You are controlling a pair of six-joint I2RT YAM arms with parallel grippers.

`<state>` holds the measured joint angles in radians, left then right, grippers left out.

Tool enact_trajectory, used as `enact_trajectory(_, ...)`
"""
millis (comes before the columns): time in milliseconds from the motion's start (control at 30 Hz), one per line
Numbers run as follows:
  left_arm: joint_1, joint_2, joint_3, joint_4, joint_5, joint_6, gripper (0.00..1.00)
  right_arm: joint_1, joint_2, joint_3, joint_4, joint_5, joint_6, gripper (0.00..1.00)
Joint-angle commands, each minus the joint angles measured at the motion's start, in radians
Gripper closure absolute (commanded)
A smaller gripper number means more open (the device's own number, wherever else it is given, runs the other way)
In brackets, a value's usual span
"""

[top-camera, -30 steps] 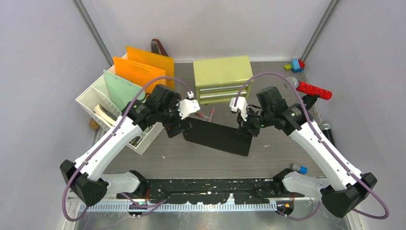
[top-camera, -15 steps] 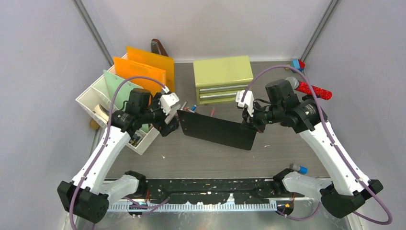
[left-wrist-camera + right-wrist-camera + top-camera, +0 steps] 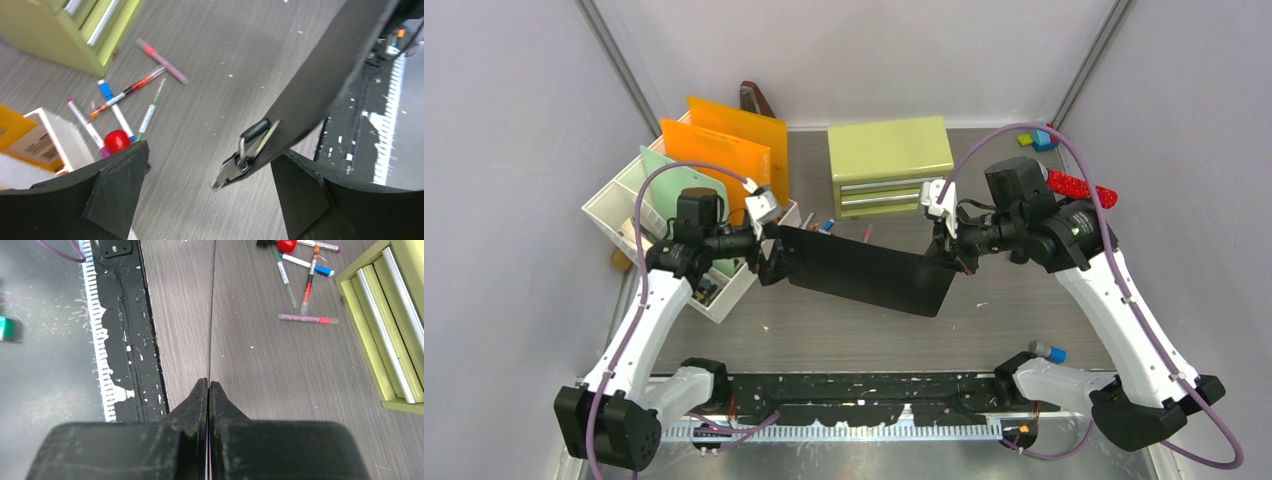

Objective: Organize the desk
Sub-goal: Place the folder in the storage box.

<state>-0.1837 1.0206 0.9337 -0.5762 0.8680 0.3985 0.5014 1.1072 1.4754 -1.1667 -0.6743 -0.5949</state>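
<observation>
A yellow-green cabinet (image 3: 889, 150) with two drawers stands at upper centre of the overhead view. Left of it, a white bin (image 3: 624, 195) holds two upright orange sheets (image 3: 724, 150) and a pale green sheet (image 3: 669, 185), with a brown object (image 3: 756, 100) behind them. A black clipboard (image 3: 864, 270) stretches tilted across the middle, its metal clip (image 3: 245, 155) at its left end. Between it and the cabinet, loose pens lie on the desk (image 3: 984, 330): a pink marker (image 3: 162, 61), a red pen (image 3: 127, 91), a blue-capped pen (image 3: 112, 107) and a green pen (image 3: 150, 112), beside a small round red thing (image 3: 116, 140). At upper right sit coloured blocks (image 3: 1036, 138) and a red glittery stick (image 3: 1079, 188).
</observation>
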Motion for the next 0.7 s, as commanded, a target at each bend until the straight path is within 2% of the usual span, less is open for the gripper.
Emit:
enact_trajectory(0,0.003,-0.014,-0.024,0.082,0.199,0.010,0.08,-0.012,0.001,0.028,0.051,-0.077,0.034,1.00)
enact_trajectory(133,0.003,-0.012,-0.038,0.090,0.251,-0.022,0.18,-0.026,-0.007,-0.003,0.102,-0.079,0.065,1.00)
enact_trajectory(367,0.003,-0.022,-0.029,0.021,0.282,-0.009,0.50,-0.047,-0.003,-0.080,0.211,-0.061,0.118,1.00)
enact_trajectory(500,0.003,-0.013,0.012,-0.049,0.296,0.026,0.65,-0.048,0.019,-0.116,0.239,-0.059,0.128,1.00)
enact_trajectory(667,0.003,-0.011,0.048,-0.178,0.269,0.109,0.92,-0.049,0.029,-0.128,0.255,-0.041,0.129,0.99)
